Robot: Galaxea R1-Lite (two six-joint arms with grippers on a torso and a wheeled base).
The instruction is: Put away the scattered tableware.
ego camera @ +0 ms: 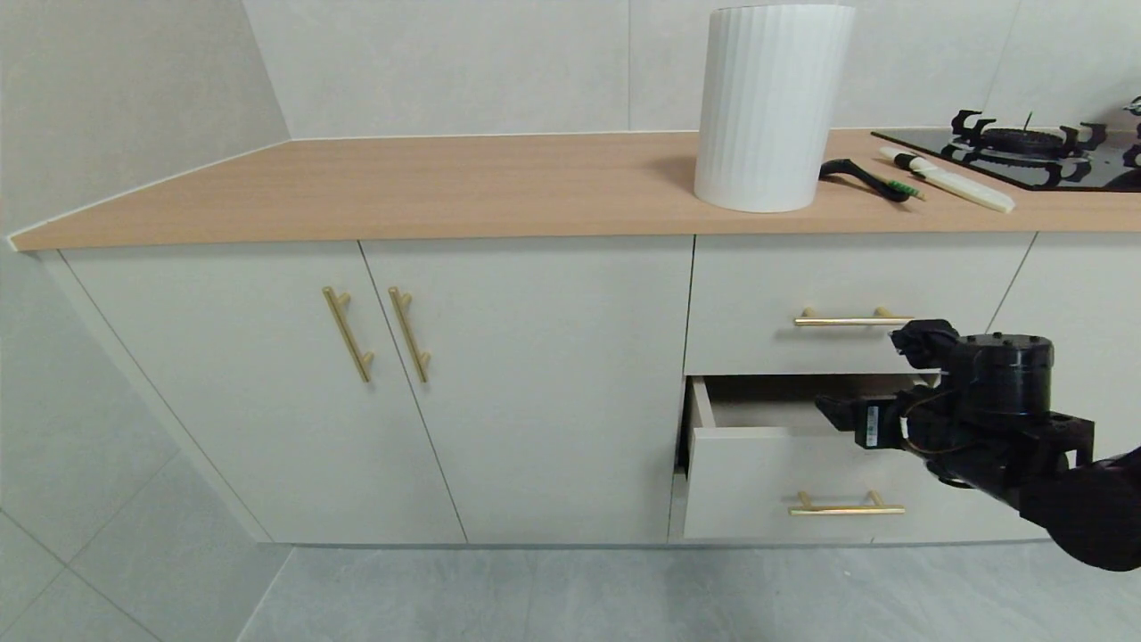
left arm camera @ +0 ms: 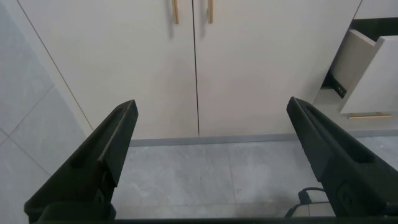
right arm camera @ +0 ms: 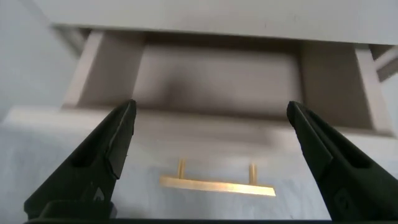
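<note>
On the wooden countertop (ego camera: 446,187) lie a black-handled utensil with a green tip (ego camera: 869,178) and a long white utensil (ego camera: 949,181), both to the right of a tall white ribbed container (ego camera: 768,107). Below them the lower drawer (ego camera: 758,473) stands pulled out, and its inside looks empty in the right wrist view. My right gripper (ego camera: 878,379) hangs open just in front of and above that drawer (right arm camera: 199,134), holding nothing; its gold handle (right arm camera: 217,185) shows between the fingers. My left gripper (left arm camera: 211,109) is open and empty, low over the floor, facing the cabinet doors (left arm camera: 193,62).
The upper drawer (ego camera: 847,303) is closed. Two cabinet doors with gold handles (ego camera: 379,334) are closed on the left. A black gas hob (ego camera: 1025,147) sits at the counter's right end. Grey tiled floor (ego camera: 535,597) lies open before the cabinets.
</note>
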